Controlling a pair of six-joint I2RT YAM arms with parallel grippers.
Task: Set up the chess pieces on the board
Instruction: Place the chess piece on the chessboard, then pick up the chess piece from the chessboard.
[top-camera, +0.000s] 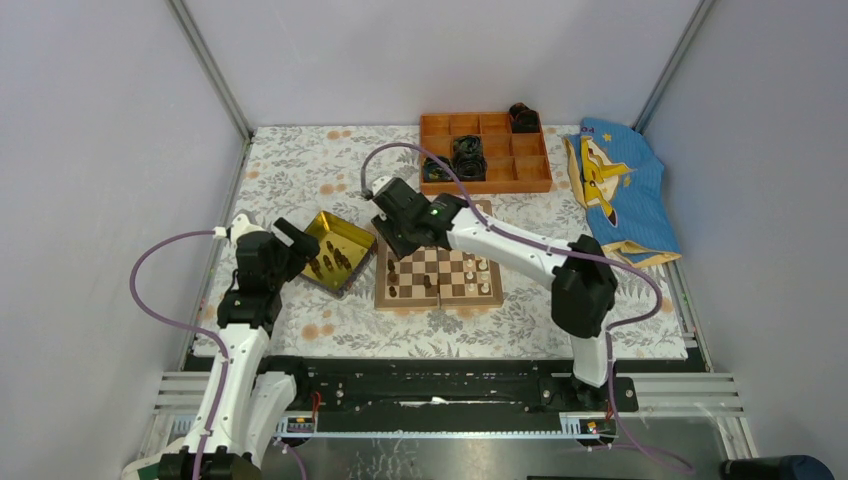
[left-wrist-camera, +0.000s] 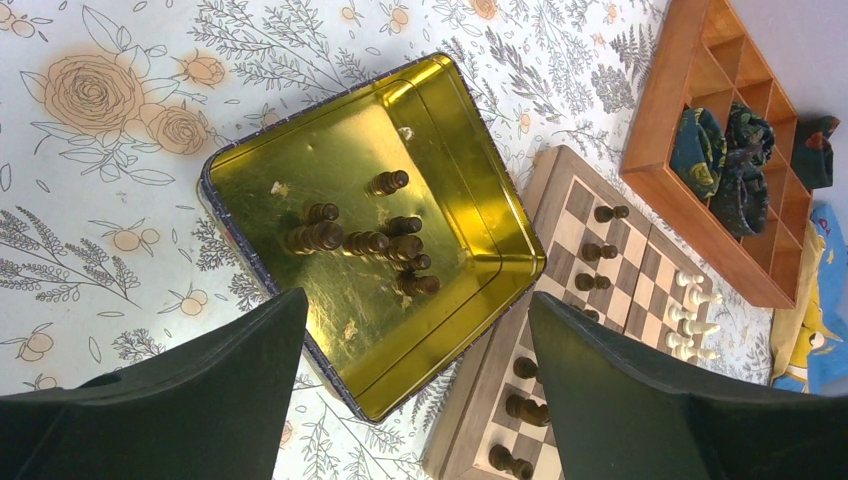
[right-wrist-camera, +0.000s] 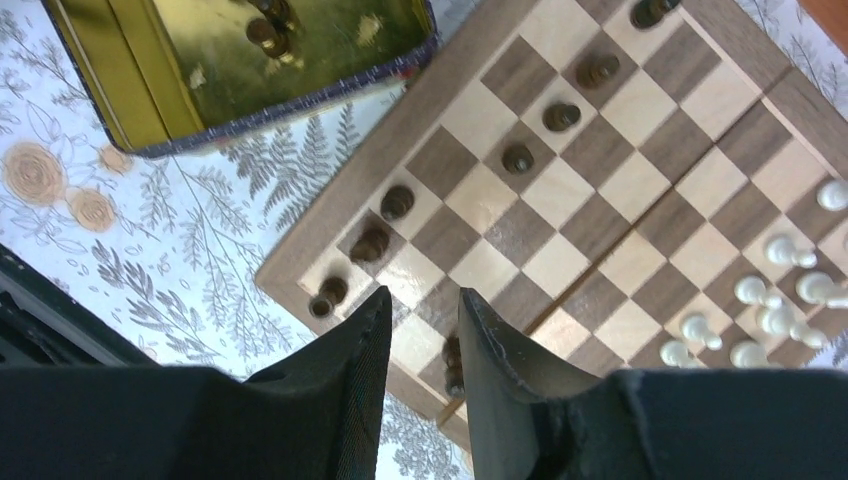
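We see the board (top-camera: 455, 262) at the middle of the counter (top-camera: 300, 170), with dark pieces (right-wrist-camera: 517, 158) along its left side and cream pieces (right-wrist-camera: 780, 250) along its right. Spare dark pieces (left-wrist-camera: 370, 242) lie in the gold tray (left-wrist-camera: 260, 170) just left of the board. The left tool (left-wrist-camera: 415, 298) hangs above the tray, fingers wide apart. The right tool (right-wrist-camera: 422, 295) hangs over the board's left side, fingers narrowly apart and empty.

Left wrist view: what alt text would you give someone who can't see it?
A shiny gold tray holding several dark chess pieces sits on a floral cloth below the open left gripper. The board, partly set, lies beside it.
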